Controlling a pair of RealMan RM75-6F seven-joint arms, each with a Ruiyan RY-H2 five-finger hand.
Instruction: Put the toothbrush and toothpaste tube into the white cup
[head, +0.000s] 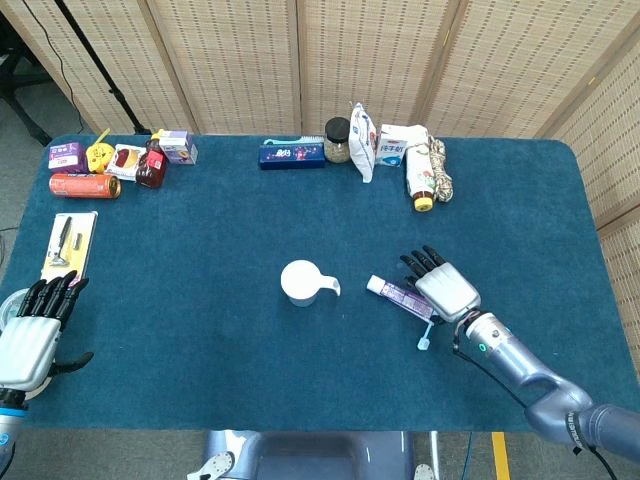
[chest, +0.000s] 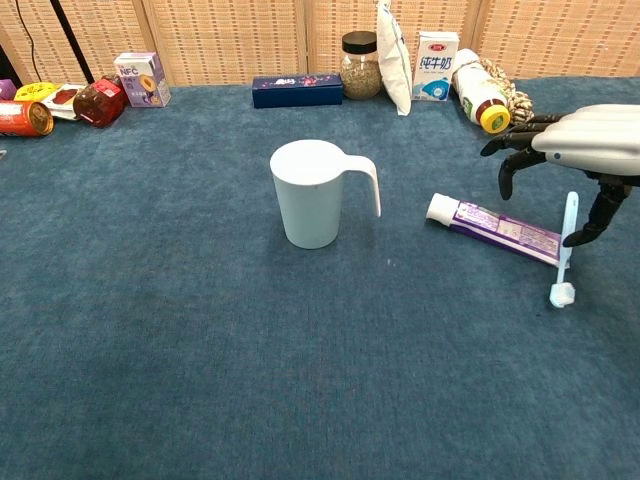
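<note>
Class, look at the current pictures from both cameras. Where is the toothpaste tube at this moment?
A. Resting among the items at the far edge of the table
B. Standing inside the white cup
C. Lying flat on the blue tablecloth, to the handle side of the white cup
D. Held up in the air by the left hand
C: the toothpaste tube lies flat on the blue tablecloth beyond the handle of the white cup, with the right hand open above its far end.
</note>
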